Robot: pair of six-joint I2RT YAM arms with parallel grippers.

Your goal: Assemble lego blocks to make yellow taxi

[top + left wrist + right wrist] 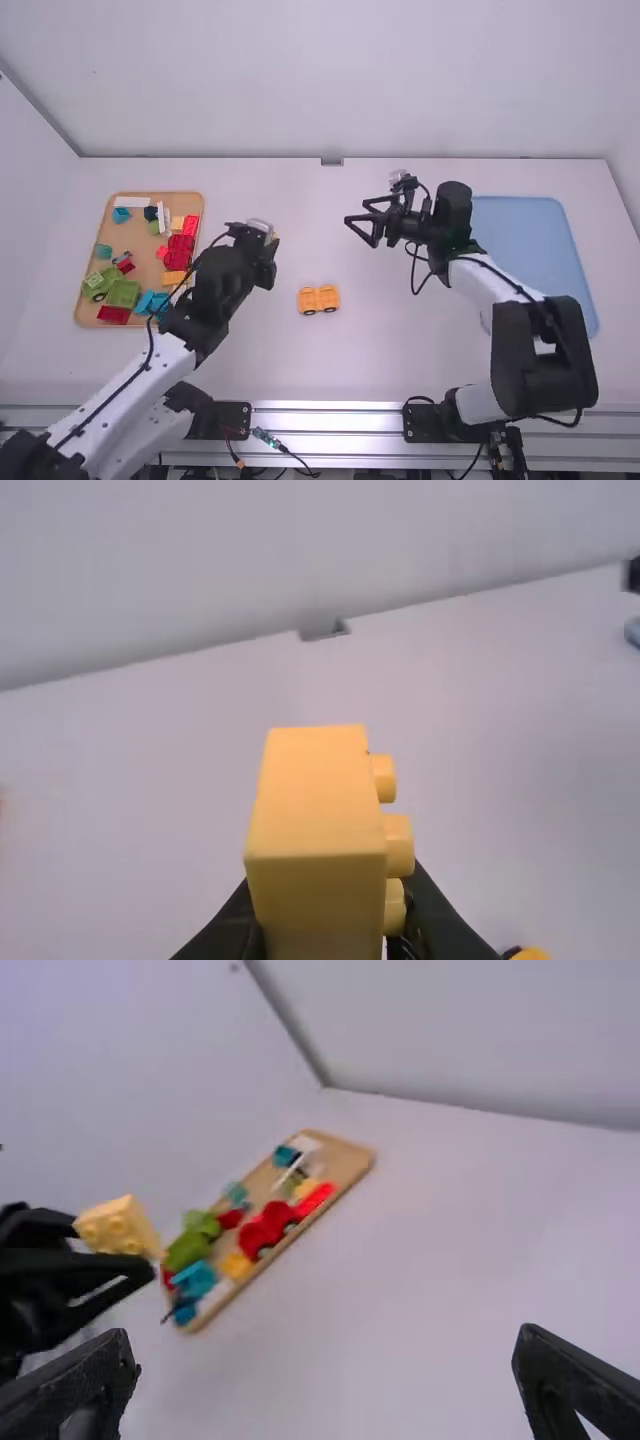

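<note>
Clamping the yellow block (313,810) near the wheeled base (319,299) with my left claw (268,240), right claw (325,1348) spread apart, I judge attachment outstanding.

Plain yellow studded plastic block (315,800). Orange-yellow wheeled plastic base (311,298), black wheels (309,312). Tan rectangular tray (136,238); pale-blue rectangular tray (525,240).
</note>
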